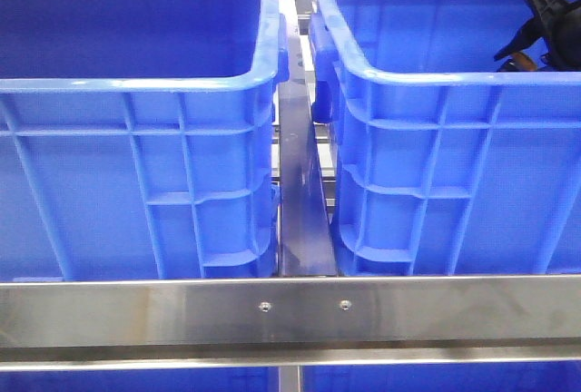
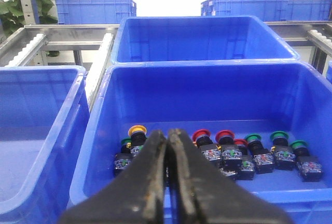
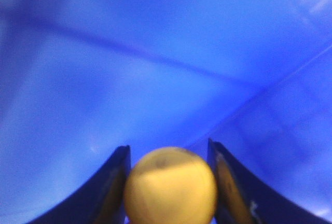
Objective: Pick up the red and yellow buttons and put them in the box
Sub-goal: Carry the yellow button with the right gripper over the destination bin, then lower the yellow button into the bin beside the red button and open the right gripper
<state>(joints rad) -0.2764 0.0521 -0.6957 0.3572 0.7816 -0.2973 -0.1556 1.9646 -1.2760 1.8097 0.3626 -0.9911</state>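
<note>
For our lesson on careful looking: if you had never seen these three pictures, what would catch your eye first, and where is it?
Two big blue plastic crates fill the front view, side by side above a steel rail. In the left wrist view, the shut left gripper hangs over a row of push buttons with red caps, green caps and one orange-yellow cap on a crate floor. The right gripper clasps a round yellow button inside a blue crate.

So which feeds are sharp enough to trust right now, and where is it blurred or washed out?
Right wrist view: soft all over, the yellow button a blur between the right gripper fingers. Left wrist view: buttons sharp, sky blown white, the shut left gripper blurred. Front view: crisp, glare on the steel rail.
</note>
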